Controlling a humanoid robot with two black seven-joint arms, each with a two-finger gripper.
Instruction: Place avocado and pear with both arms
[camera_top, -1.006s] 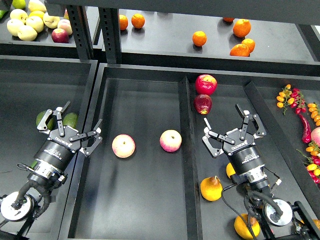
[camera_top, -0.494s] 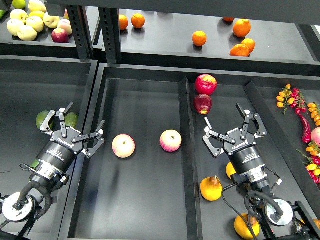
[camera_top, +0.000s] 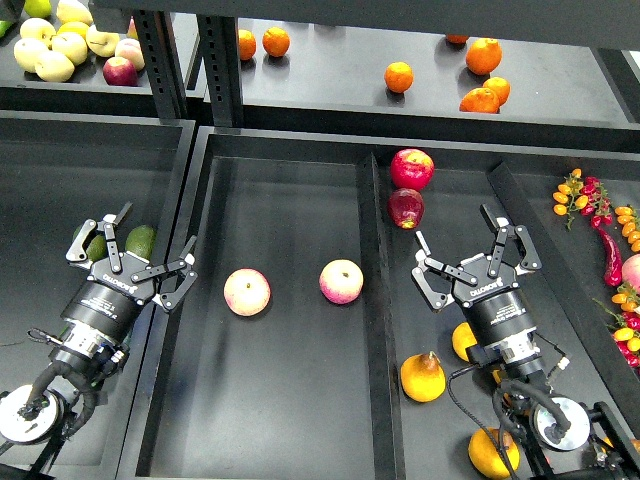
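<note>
Black matte display shelving fills the view: a rear shelf (camera_top: 330, 75) carries oranges (camera_top: 483, 55) and pale apples, and in front lie three sunken trays with raised rims. The middle tray (camera_top: 290, 400) is the largest; the left tray (camera_top: 60, 170) and right tray (camera_top: 450, 200) flank it.

Left arm (camera_top: 95, 315): enters over the left tray's near end. Its left tool (camera_top: 128, 258) is released, fingers spread, holding nothing, and hangs just beside the avocado (camera_top: 140, 240), which lies against the left tray's right edge. A second green fruit is partly hidden behind the fingers; what it is cannot be confirmed.

Right arm (camera_top: 510, 335): stands over the right tray's near half. Its right tool (camera_top: 472, 262) is likewise spread and empty. The pear (camera_top: 423, 377) rests near the right tray's left edge, towards the near end, well below the tool tips and apart from them.

Other items: two pink-yellow apples (camera_top: 246, 292) in the middle tray, two red apples (camera_top: 411, 168) at the right tray's far left corner, chillies and small tomatoes (camera_top: 590, 200) along the right edge.

Handling assessment: the avocado is smooth, egg-shaped and firm-skinned, likely to slip; grip across its widest part. The pear is squat, waxy, moderately heavy and bruises easily; close on the broad lower body, clear of the stem.
</note>
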